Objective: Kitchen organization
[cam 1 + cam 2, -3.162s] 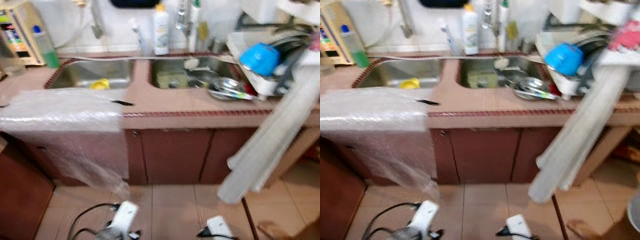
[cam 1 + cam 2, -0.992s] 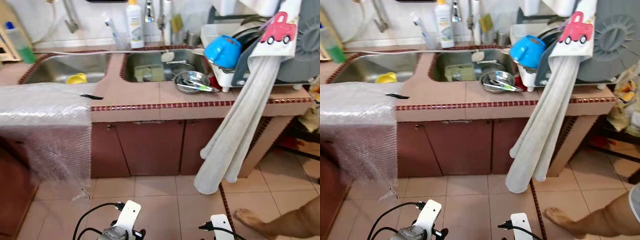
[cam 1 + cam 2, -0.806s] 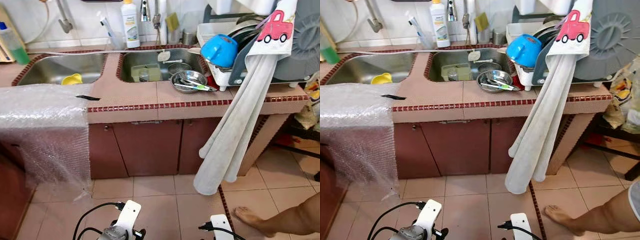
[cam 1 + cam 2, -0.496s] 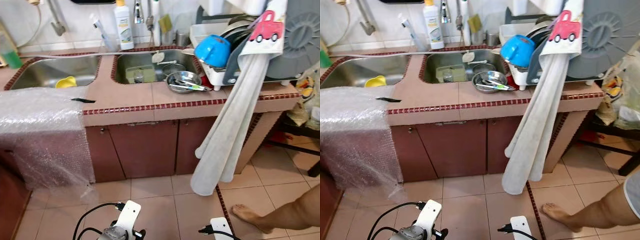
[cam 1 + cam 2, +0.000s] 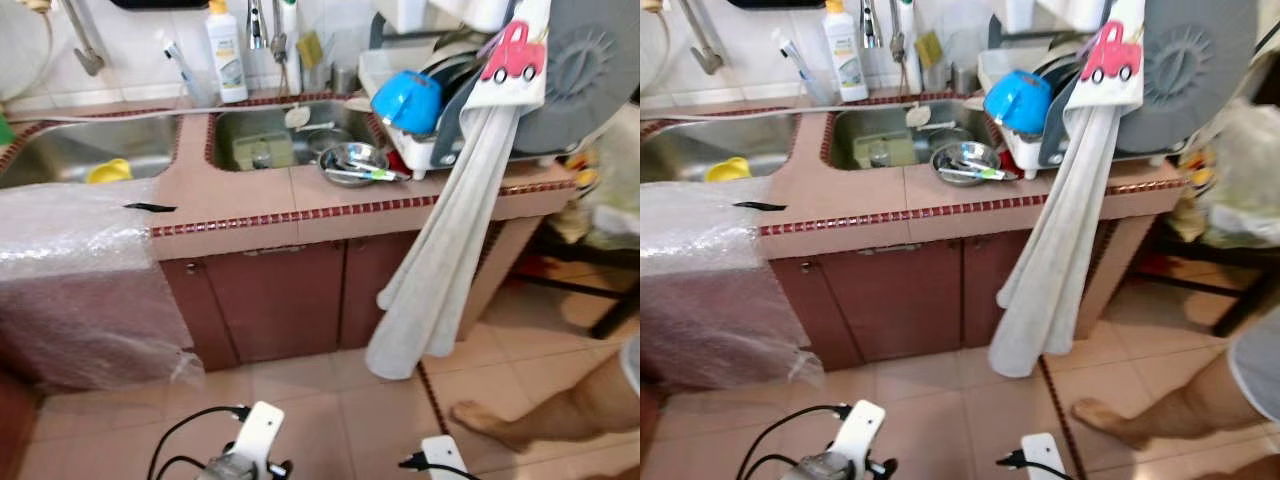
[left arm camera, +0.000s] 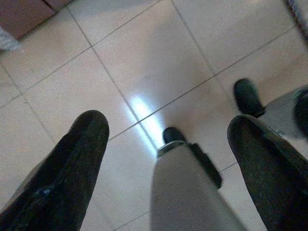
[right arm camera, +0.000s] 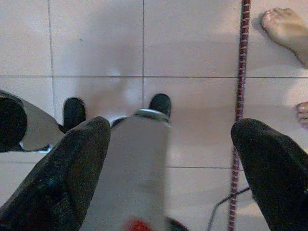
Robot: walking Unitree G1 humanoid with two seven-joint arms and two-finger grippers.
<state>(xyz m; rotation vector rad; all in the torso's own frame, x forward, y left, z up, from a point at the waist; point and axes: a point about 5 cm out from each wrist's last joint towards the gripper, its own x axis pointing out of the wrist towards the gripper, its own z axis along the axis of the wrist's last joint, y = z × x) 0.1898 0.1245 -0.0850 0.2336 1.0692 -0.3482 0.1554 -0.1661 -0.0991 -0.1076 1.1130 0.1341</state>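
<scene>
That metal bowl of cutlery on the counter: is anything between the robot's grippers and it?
Both grippers, left and right, hang open over the floor tiles, well below the counter. The metal bowl sits on the counter's top by the sink. The counter's edge and cupboard doors lie between. A hanging towel drapes just beside it.

Head pair looking down at bench [image 5: 250,200]; wrist views aimed between spread fingers [image 6: 72,163] at shared floor tiles [image 7: 192,43].

I can read no words, brand names or numbers anywhere in front of me: the label on the white bottle [image 5: 226,52] behind the sink is too blurred to make out, and the hanging towel [image 5: 452,235] carries just a red truck picture [image 5: 509,52], no lettering
</scene>
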